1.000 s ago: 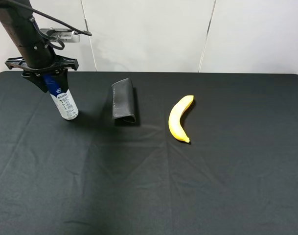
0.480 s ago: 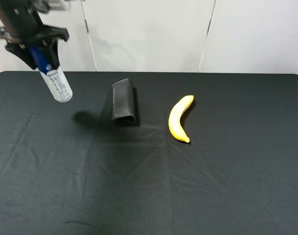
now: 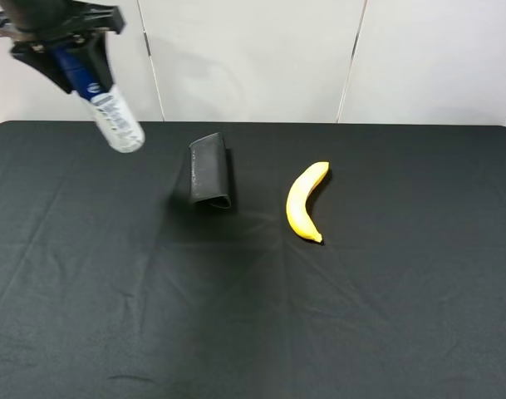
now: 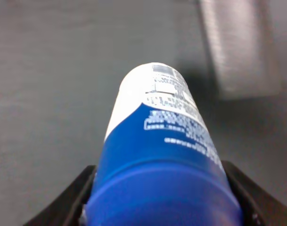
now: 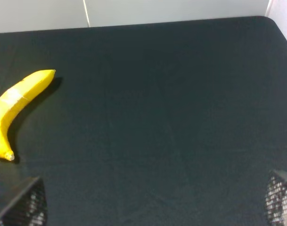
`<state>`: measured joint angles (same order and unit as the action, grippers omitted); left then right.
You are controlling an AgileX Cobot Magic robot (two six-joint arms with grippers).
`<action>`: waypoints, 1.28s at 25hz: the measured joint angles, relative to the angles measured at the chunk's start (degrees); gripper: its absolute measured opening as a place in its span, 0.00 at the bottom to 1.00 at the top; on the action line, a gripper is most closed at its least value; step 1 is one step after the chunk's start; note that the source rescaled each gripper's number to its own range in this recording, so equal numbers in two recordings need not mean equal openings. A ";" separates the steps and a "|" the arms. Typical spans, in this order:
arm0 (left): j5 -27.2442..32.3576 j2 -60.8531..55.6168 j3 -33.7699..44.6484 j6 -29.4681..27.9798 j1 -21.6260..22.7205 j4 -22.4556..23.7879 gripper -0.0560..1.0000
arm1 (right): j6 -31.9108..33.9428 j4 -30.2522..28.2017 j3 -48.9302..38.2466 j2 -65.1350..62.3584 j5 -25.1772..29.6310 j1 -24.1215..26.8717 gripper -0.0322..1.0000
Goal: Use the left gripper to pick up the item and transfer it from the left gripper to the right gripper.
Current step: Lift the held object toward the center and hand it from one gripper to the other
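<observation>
Where the item (image 3: 111, 112) was: tilted in the air over the black table's (image 3: 336, 316) far-left corner, blue end uppermost.
Left gripper (image 3: 74, 66): clamped on the item's blue end.
Right gripper (image 5: 150, 205): jaws spread wide, holding nothing, above the table, banana (image 3: 305, 200) nearby.
Black case (image 3: 210, 172): lay between item and banana.

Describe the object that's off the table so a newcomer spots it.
Above the black table's far left corner hangs the left gripper. Clamped in it, tilted, is a slim white bottle with a blue top end; the black case and banana lie flat.
</observation>
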<state>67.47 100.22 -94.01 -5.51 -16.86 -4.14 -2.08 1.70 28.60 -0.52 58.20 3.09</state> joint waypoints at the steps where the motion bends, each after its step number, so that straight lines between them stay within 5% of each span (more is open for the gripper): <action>1: 0.00 0.00 0.00 0.19 -1.43 -0.34 0.05 | 0.00 0.00 0.00 0.00 0.00 0.00 1.00; 8: -2.33 0.00 0.00 0.49 -13.38 -2.38 0.05 | 0.00 0.00 0.00 0.00 0.00 0.00 1.00; 14: -8.49 0.40 0.00 3.10 -19.47 -11.83 0.05 | 0.05 0.00 0.00 0.00 0.00 0.00 1.00; 25: -11.75 8.48 0.05 17.35 -20.82 -36.07 0.05 | -5.84 10.10 2.28 5.86 0.13 0.00 1.00; 32: -11.96 9.55 0.05 21.65 -20.82 -42.08 0.05 | -17.17 19.76 4.74 19.69 -6.74 -3.82 1.00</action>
<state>55.51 109.77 -93.95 16.14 -37.68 -46.22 -19.25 21.46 33.35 19.17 51.46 -0.73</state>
